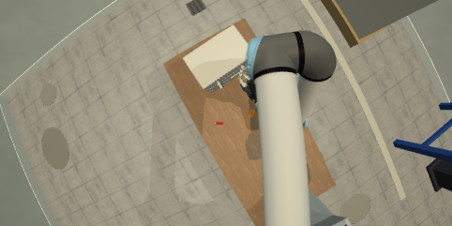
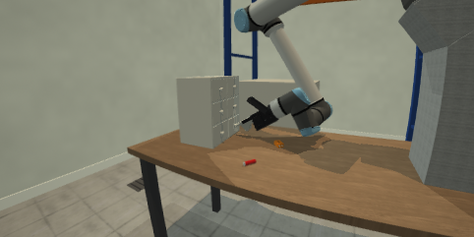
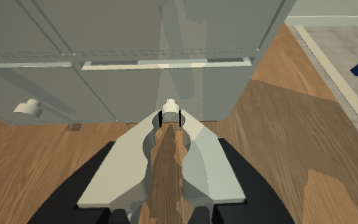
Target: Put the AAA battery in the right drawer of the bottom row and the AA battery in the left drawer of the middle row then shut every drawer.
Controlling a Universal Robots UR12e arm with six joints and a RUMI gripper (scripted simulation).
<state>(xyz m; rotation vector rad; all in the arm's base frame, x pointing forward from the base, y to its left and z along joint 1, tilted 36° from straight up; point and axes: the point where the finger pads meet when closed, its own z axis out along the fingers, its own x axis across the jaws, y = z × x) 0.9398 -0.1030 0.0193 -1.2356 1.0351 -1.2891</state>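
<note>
The white chest (image 1: 216, 52) (image 2: 194, 112) stands upright at the table's far end. Its bottom right drawer (image 3: 130, 95) is almost shut, with a narrow slot showing above its front. My gripper (image 1: 242, 72) (image 2: 243, 125) (image 3: 171, 111) is shut on that drawer's knob (image 3: 170, 108), which sits between the fingertips. The other drawers look shut. A red battery (image 1: 219, 123) (image 2: 250, 162) with a pale end lies on the table in front of the chest; I cannot tell its size. I see no second battery. The inside of the drawer is hidden.
A small orange object (image 1: 251, 113) (image 2: 278, 144) lies on the wooden table (image 1: 225, 149) (image 2: 315, 198), between the red battery and the arm. The bottom left drawer's knob (image 3: 29, 108) sticks out left of my fingers. The arm covers part of the table from above.
</note>
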